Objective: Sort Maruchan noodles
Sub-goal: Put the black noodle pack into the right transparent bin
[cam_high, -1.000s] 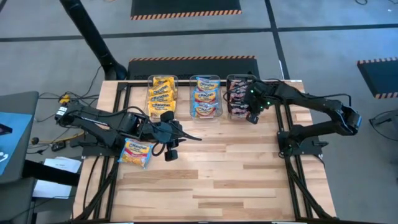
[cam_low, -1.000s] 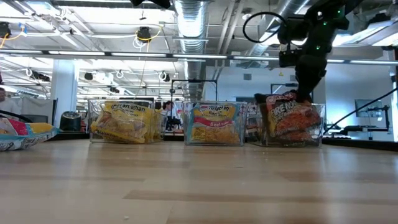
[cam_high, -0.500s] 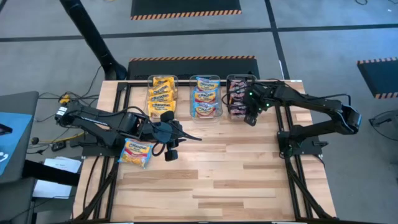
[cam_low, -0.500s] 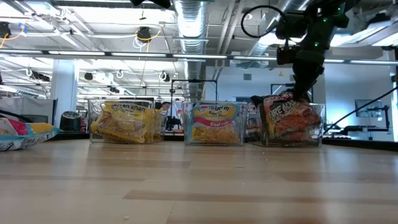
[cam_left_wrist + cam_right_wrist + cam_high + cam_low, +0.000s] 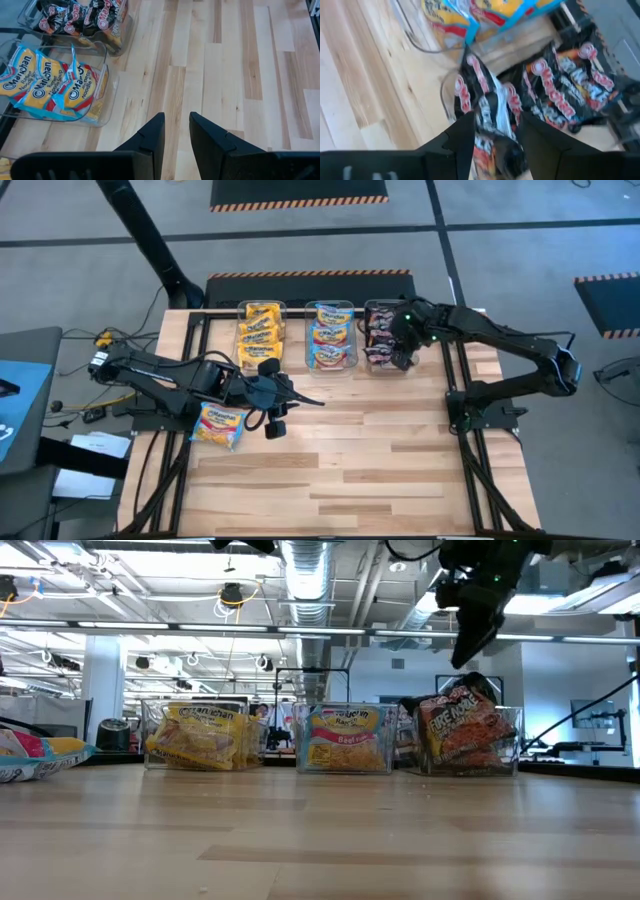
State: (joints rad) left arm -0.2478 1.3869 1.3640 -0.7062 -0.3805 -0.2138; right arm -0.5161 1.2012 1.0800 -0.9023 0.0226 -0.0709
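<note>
While three clear bins sit in a row at the far edge of the table, our right gripper (image 5: 397, 352) hangs above the rightmost bin (image 5: 384, 366), the one holding the black-red packets (image 5: 462, 728). Its fingers are parted with nothing between them; the wrist view looks straight down onto a black-red packet just below. That packet stands tilted at the front of the bin, poking above the rim. The middle bin (image 5: 330, 364) holds light blue packets (image 5: 330, 340), and the left bin (image 5: 257, 360) holds yellow-orange packets (image 5: 258, 330).

Our left gripper (image 5: 300, 398) waits high over the bare table near the middle, jaws narrowly apart and empty. One blue and yellow packet (image 5: 220, 425) lies unsorted on the table beside the left arm.

We judge the risk to be the tilted black-red packet: it could tip out over the bin's rim, or a descending finger could catch it.
</note>
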